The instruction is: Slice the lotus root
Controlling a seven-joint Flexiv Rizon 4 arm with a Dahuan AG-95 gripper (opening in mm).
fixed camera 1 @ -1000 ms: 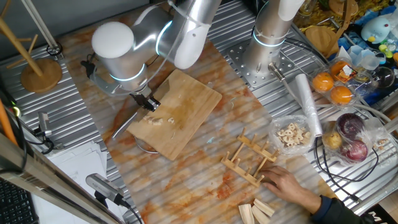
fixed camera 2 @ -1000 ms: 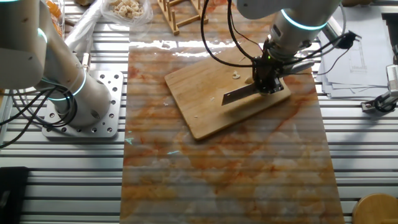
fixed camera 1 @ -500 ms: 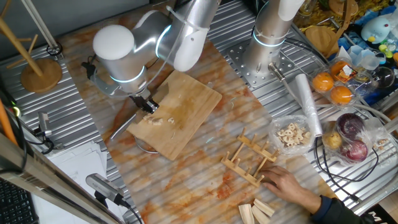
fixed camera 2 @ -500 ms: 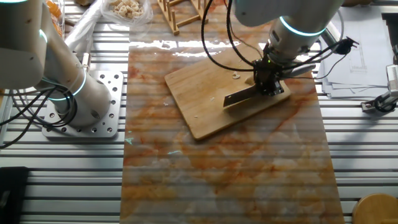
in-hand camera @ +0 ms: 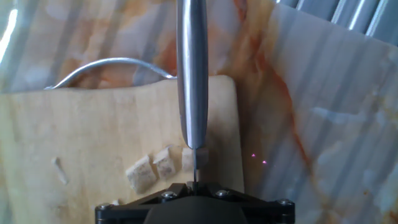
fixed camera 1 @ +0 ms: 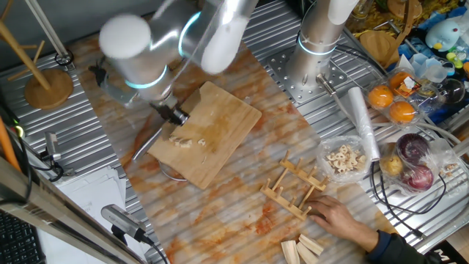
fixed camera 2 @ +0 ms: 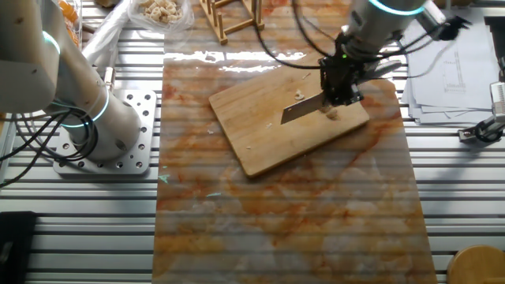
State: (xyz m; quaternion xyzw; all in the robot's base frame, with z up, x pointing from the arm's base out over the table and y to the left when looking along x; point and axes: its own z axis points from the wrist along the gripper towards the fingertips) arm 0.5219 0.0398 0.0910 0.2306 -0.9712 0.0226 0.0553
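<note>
Worktop [fixed camera 2: 316, 221]: glossy marbled sheet in orange and cream, showing window glare at its far edge, laid over ribbed bare metal. Cutting board [fixed camera 2: 260, 126]: pale, matt wood with visible grain. Knife blade [in-hand camera: 191, 74]: smooth polished steel, reflective along its spine. Lotus root [in-hand camera: 155, 168]: pale beige pieces, dull and slightly rough on the cut faces. Pincer [fixed camera 2: 341, 79]: matt black housing with small metal screws. Arm casing [fixed camera 1: 128, 44]: smooth satin silver-white shell. Rack [fixed camera 1: 297, 191] near the worktop's edge: unfinished light wood.
</note>
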